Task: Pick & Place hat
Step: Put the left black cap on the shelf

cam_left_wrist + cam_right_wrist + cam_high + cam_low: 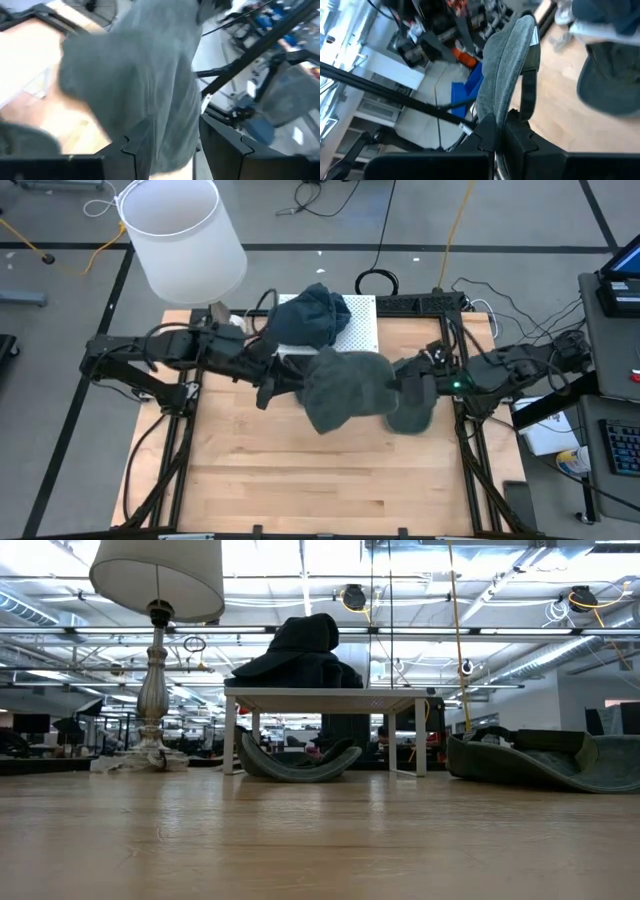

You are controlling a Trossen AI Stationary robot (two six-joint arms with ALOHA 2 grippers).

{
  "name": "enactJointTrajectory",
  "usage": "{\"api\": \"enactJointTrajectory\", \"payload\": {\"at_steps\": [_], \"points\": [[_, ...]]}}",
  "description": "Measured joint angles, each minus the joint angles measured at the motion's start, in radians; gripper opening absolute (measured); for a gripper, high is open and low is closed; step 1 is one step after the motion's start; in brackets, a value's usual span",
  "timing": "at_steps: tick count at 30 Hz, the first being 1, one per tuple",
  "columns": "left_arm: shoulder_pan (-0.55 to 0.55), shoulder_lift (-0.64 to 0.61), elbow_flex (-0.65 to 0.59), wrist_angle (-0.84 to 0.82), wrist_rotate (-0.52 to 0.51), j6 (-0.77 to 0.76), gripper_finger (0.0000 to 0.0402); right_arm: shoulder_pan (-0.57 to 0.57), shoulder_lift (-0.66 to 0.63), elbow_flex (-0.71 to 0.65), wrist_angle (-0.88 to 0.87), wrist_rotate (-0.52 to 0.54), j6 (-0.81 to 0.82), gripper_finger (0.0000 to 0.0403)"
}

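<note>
Two grippers on one grey hat mid-table, I see | left gripper parted around its left edge | right gripper clamped on its right edge | hat stretches left-right between them, white rack just behind.

White-shaded table lamp standing at the wooden table's ten o'clock corner, silver base ornate. Small white stand at twelve o'clock. Black cables looped beyond the far edge; keyboard off at three o'clock.
</note>
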Motion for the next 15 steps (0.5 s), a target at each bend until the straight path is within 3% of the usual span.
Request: {"api": "enactJointTrajectory", "payload": {"at_steps": [5, 15], "points": [[-0.053, -0.028, 0.000, -0.024, -0.135, -0.118, 0.0159, 0.000, -0.035, 0.000, 0.005, 0.009, -0.055, 0.0006], [-0.067, -0.032, 0.000, -0.001, -0.143, -0.290, 0.0159, 0.000, -0.080, 0.000, 0.144, 0.023, -0.195, 0.0007]]}}
